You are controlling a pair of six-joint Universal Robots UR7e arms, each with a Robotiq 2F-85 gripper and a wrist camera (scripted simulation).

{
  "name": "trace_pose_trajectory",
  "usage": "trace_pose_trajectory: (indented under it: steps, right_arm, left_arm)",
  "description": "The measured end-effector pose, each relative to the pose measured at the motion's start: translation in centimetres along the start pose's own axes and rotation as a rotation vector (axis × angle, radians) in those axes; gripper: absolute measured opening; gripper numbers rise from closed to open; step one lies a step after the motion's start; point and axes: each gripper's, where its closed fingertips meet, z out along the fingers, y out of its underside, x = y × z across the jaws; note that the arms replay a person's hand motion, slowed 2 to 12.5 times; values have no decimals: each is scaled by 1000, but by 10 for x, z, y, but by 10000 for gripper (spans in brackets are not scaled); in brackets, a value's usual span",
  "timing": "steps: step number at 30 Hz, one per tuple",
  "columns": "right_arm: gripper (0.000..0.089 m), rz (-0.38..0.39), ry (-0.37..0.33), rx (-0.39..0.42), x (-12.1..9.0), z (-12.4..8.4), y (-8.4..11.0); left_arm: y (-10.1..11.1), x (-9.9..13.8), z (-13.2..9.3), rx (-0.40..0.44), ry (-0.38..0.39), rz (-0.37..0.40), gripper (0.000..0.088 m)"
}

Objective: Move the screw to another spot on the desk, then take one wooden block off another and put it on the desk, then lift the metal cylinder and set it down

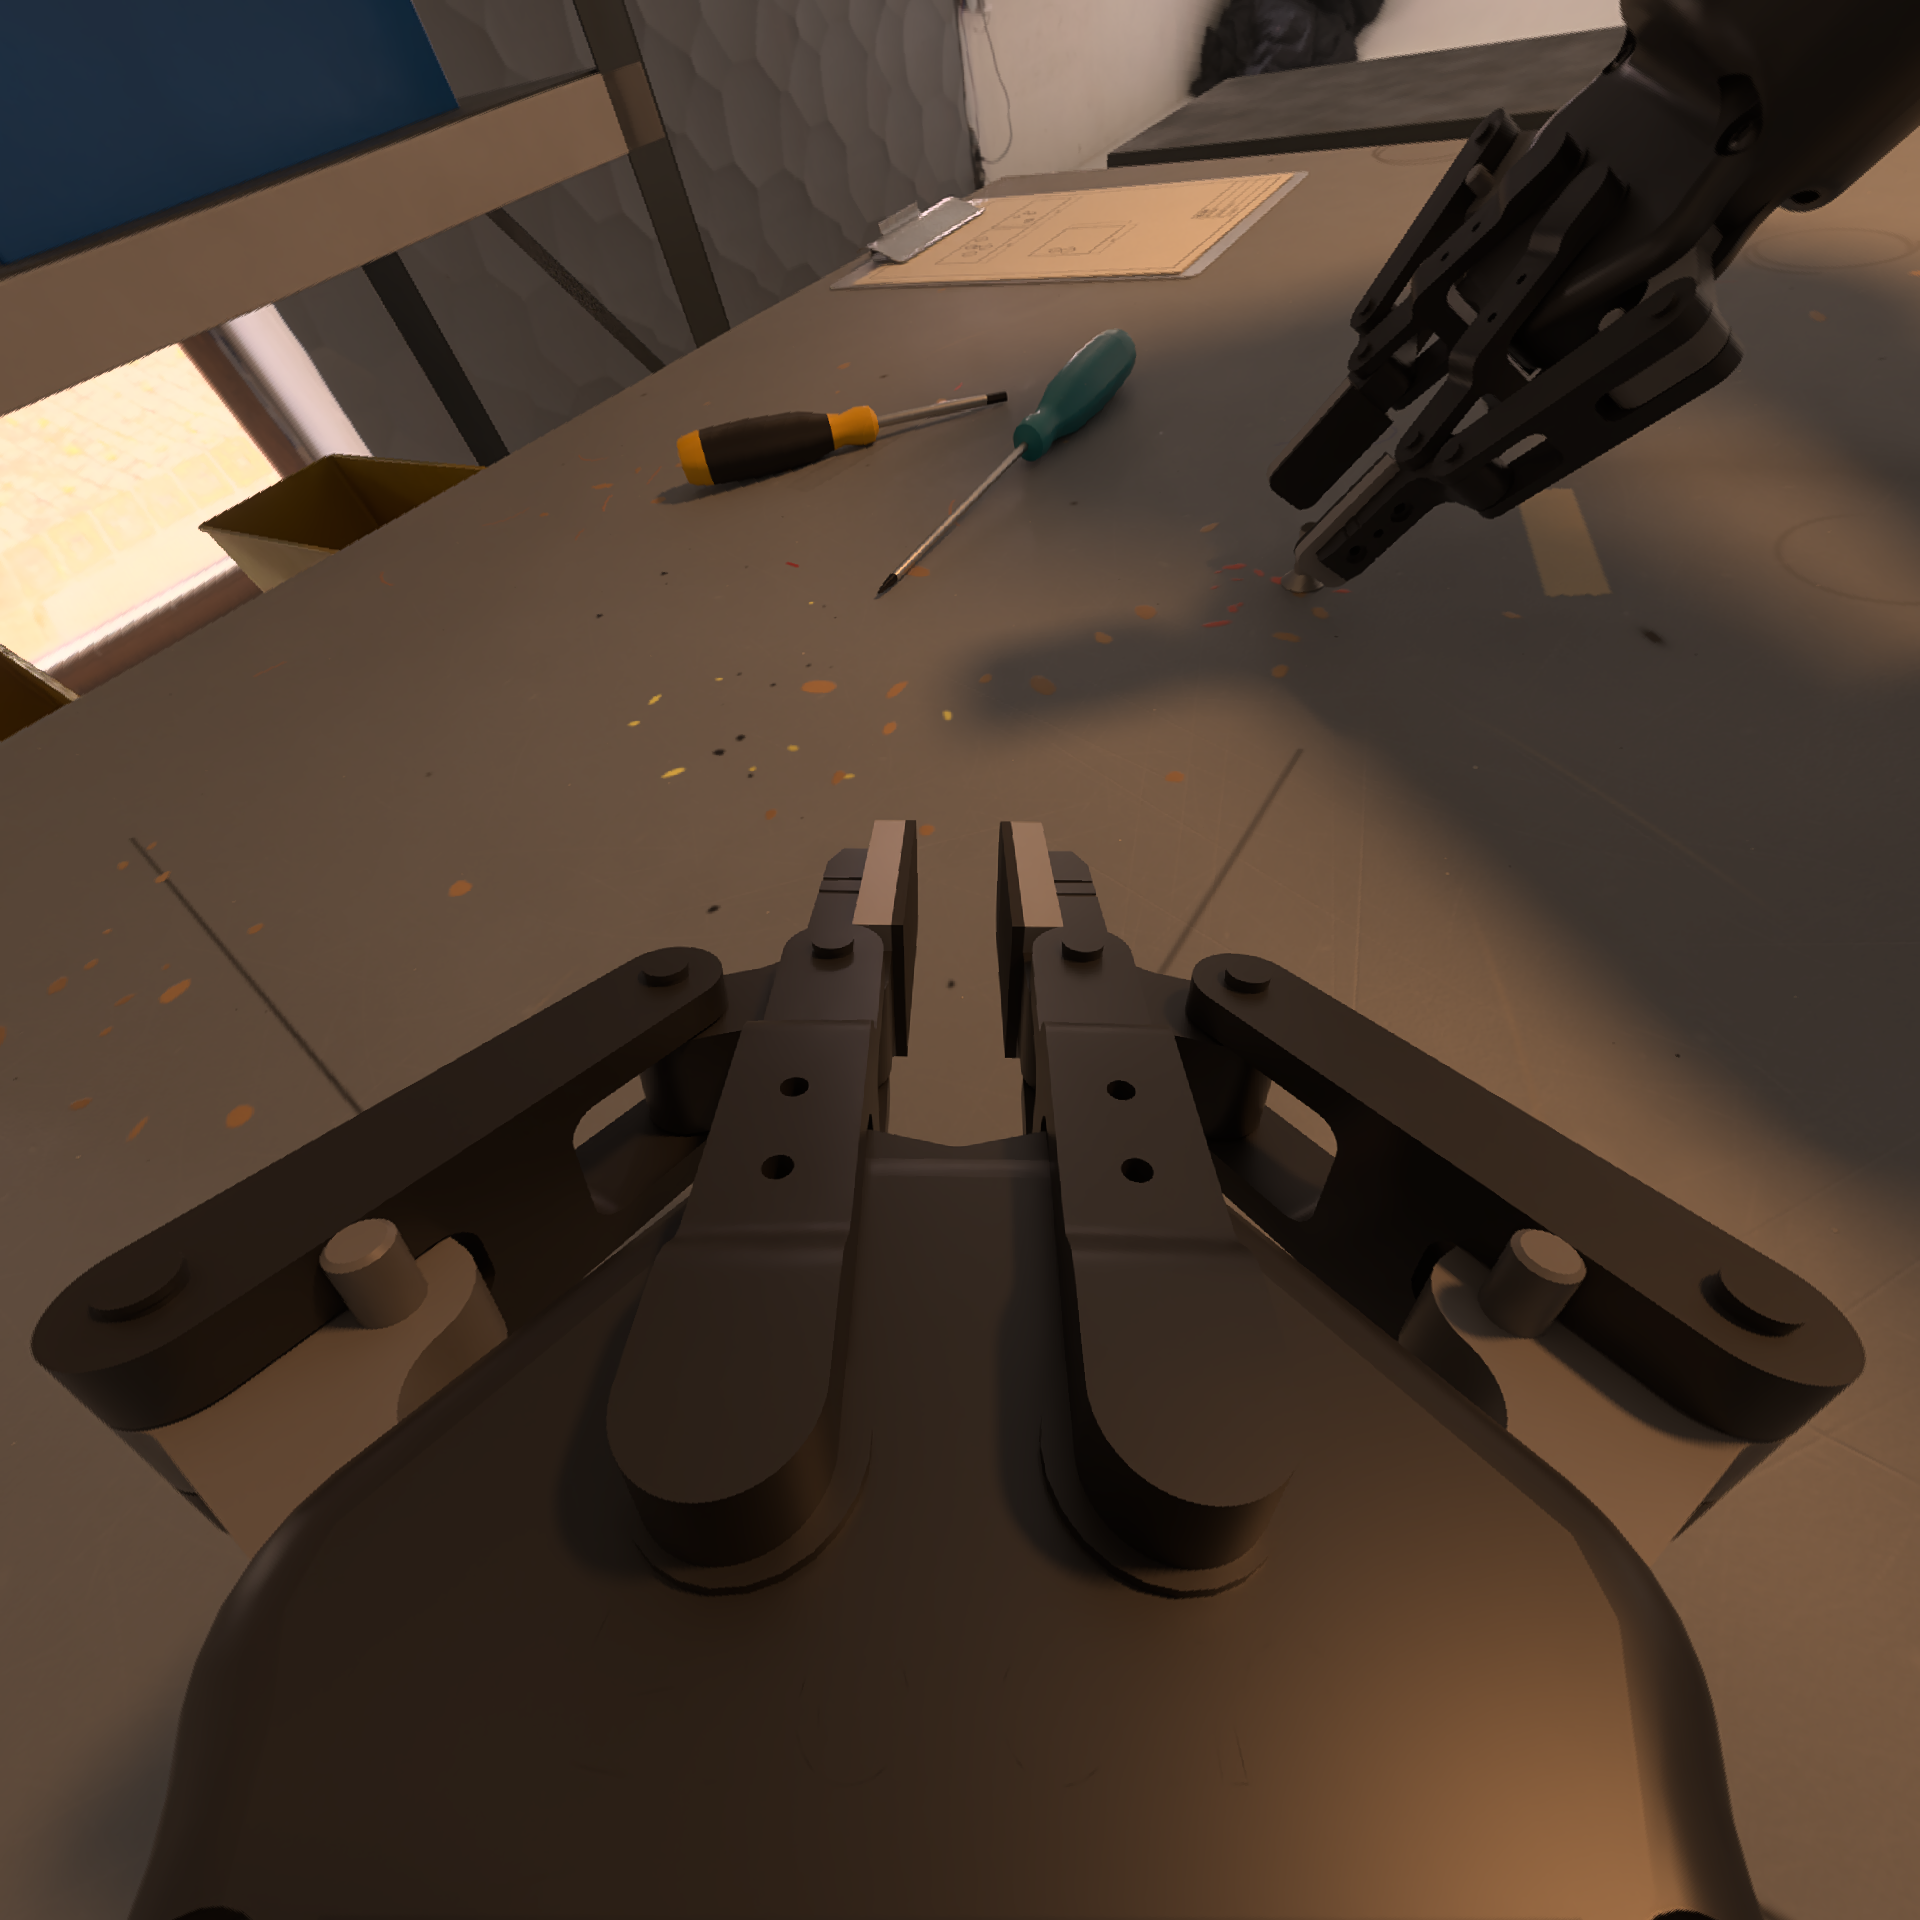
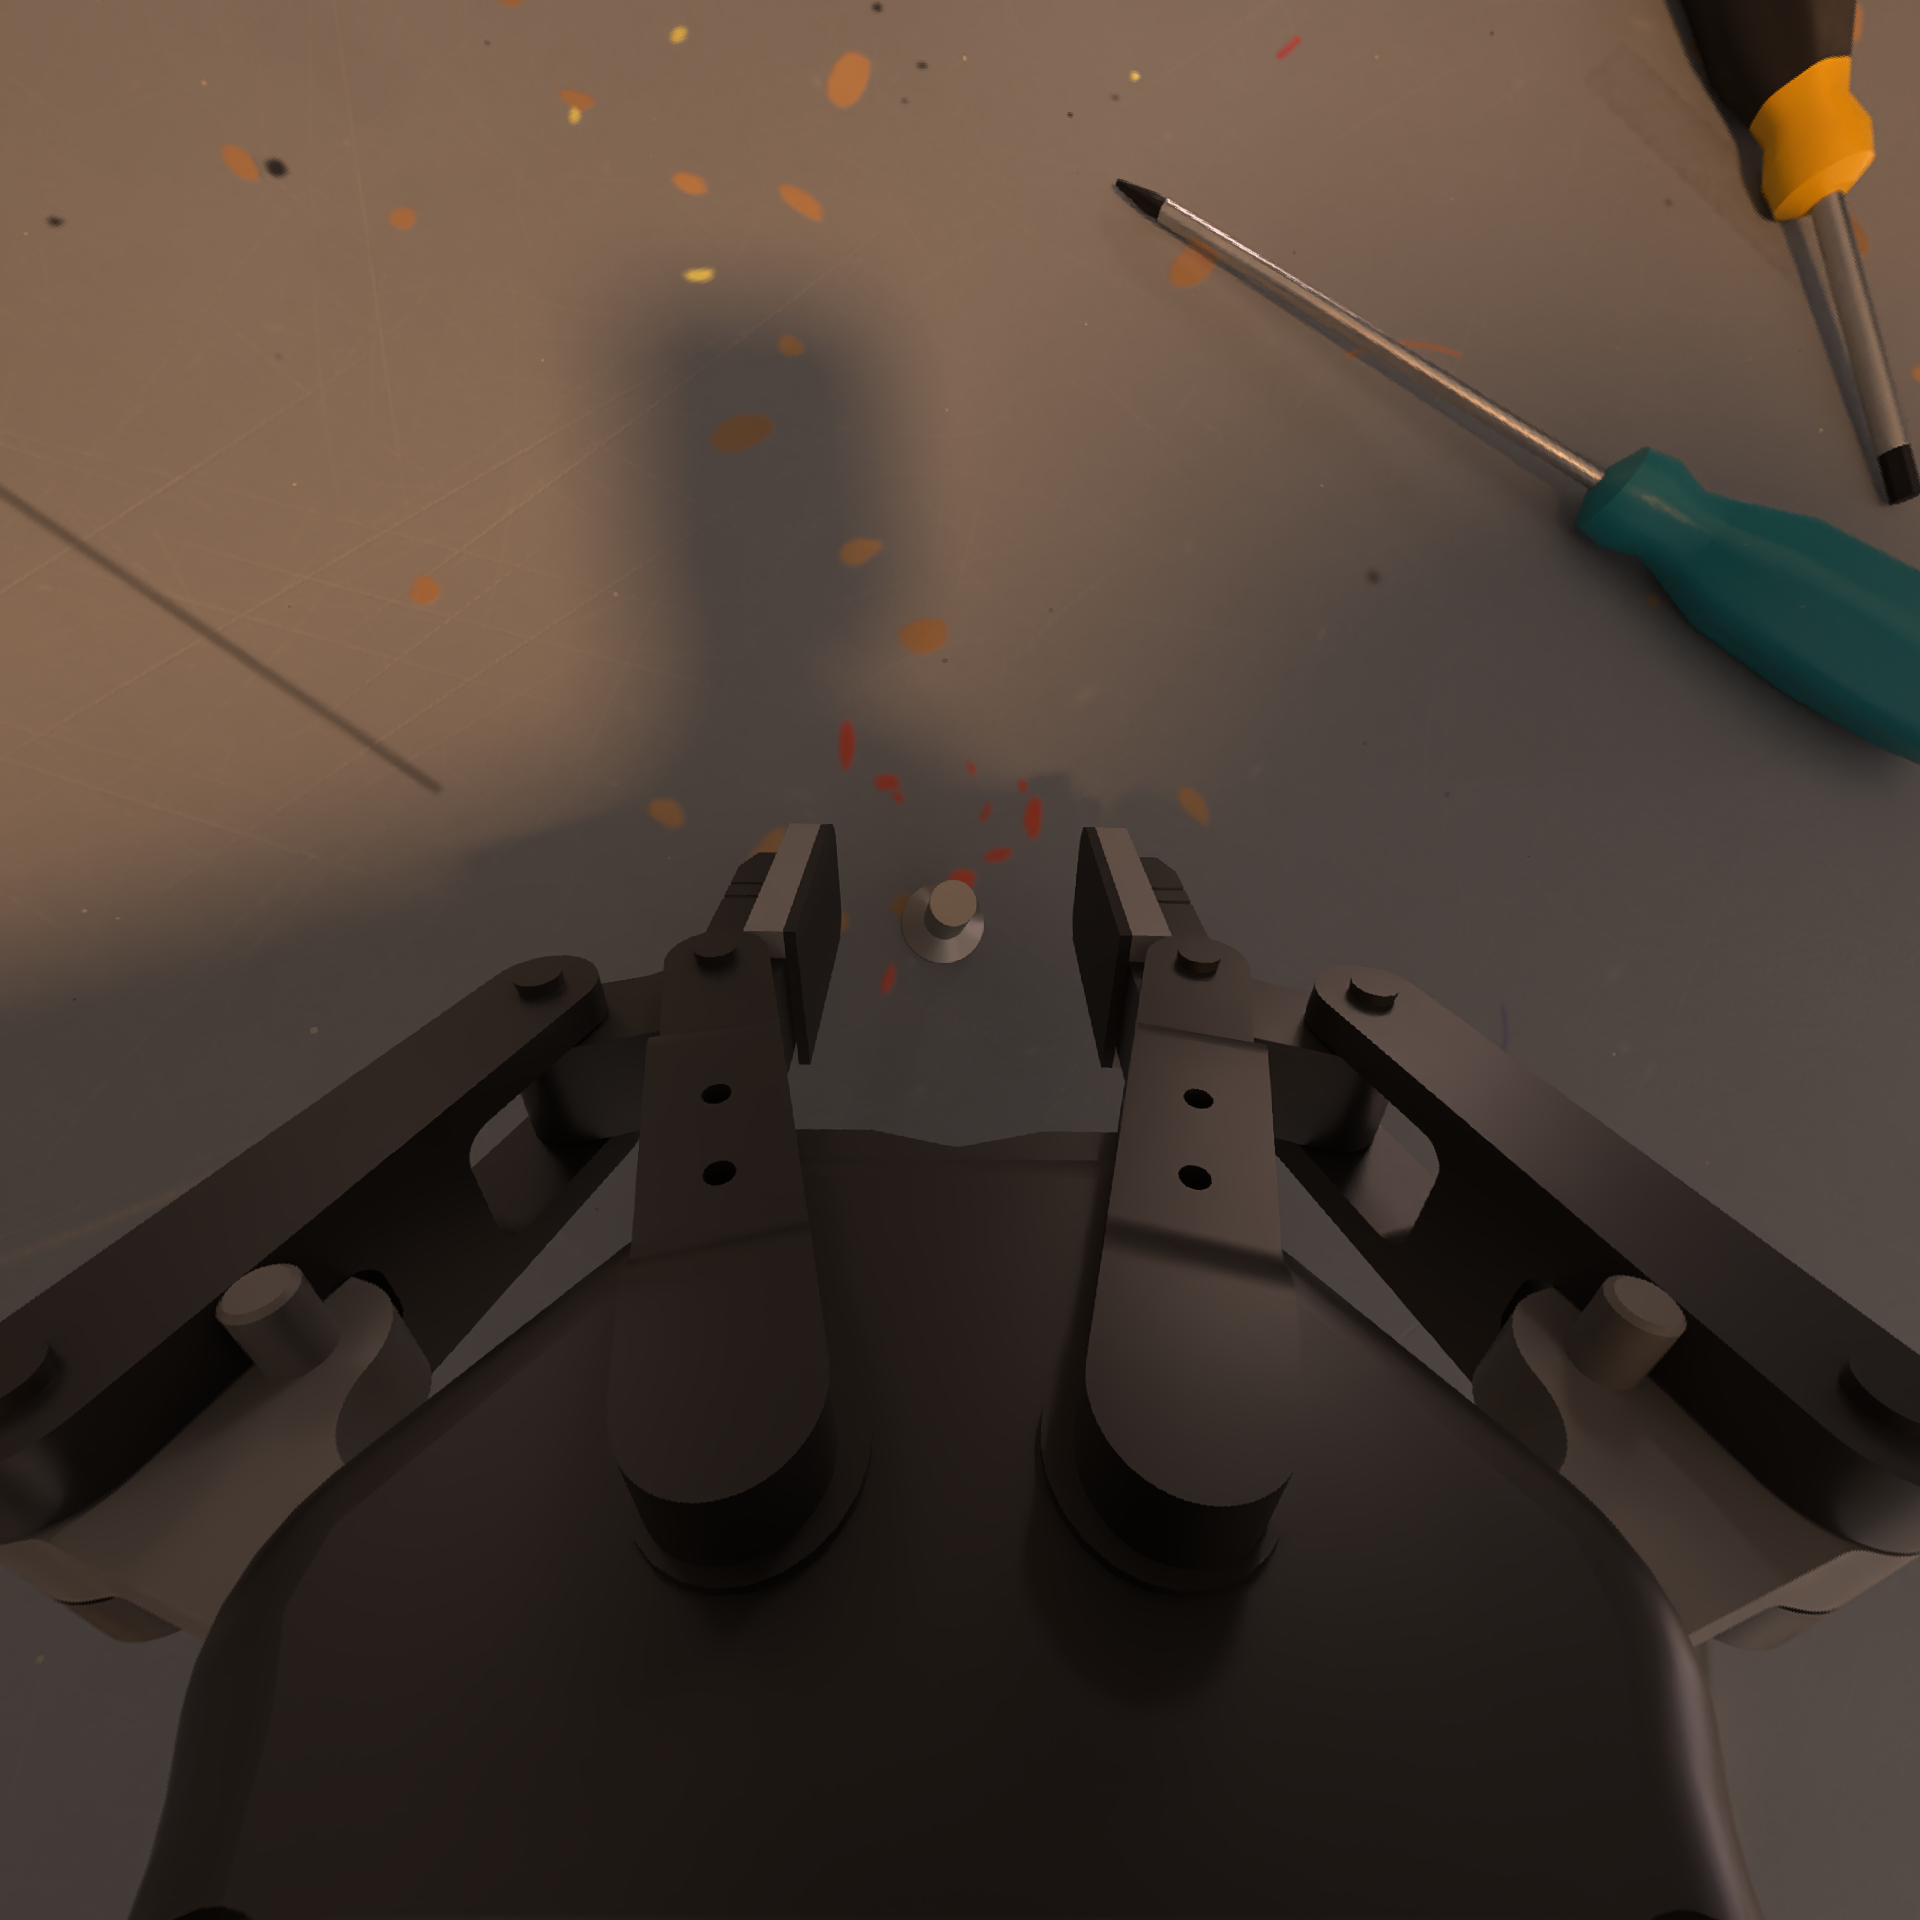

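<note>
The small metal screw [image 2: 943, 923] stands on its head on the grey desk [image 2: 416, 416], shaft pointing up. My right gripper [image 2: 958, 935] is low over the desk, its jaws on either side of the screw with a gap on each side, so it is open and not touching it. In the left wrist view, the right gripper [image 1: 1325, 551] hovers over the screw [image 1: 1302, 583] at the far right. My left gripper [image 1: 958, 914] is empty, its jaws almost together with a narrow gap, above bare desk. No wooden blocks or metal cylinder are in view.
A teal-handled screwdriver [image 1: 1070, 395] and a black-and-orange screwdriver [image 1: 774, 445] lie to the left of the screw. A clipboard with a drawing [image 1: 1081, 234] lies at the back. A cardboard box [image 1: 332, 509] stands beyond the desk's left edge. Paint flecks dot the desk.
</note>
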Motion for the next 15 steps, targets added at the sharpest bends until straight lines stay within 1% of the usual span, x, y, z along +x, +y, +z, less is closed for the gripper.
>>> trace_pose_trajectory:
  steps: [15]
  right_arm:
    - [404,29,-30,5,0,1,-2]
  left_arm:
    - [-2,0,0,12,11,-20,140]
